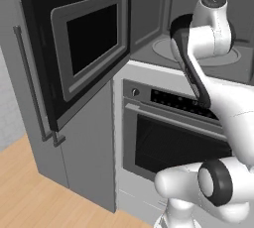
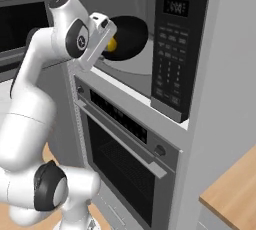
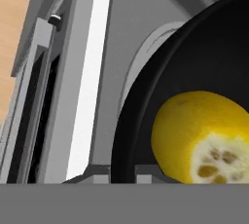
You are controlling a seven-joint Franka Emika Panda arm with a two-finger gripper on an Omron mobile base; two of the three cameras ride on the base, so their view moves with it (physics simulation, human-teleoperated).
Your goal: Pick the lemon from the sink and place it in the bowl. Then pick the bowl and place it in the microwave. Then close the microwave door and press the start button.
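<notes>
The pincer (image 2: 111, 38) pinches the rim of the black bowl (image 2: 127, 36), held tilted inside the open microwave (image 1: 163, 19) above its turntable (image 1: 163, 48). The lemon (image 3: 204, 138) lies in the bowl.

Black bowl (image 2: 129, 36) tilted, inside open microwave (image 2: 145, 4) cavity, frame top; yellow lemon (image 3: 204, 138) in bowl; door (image 1: 74, 43) swung wide.

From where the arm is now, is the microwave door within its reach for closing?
Probably yes, but not yet. The hand is shut on the bowl inside the microwave. The microwave door stands wide open to the arm's left, with nothing between them.
</notes>
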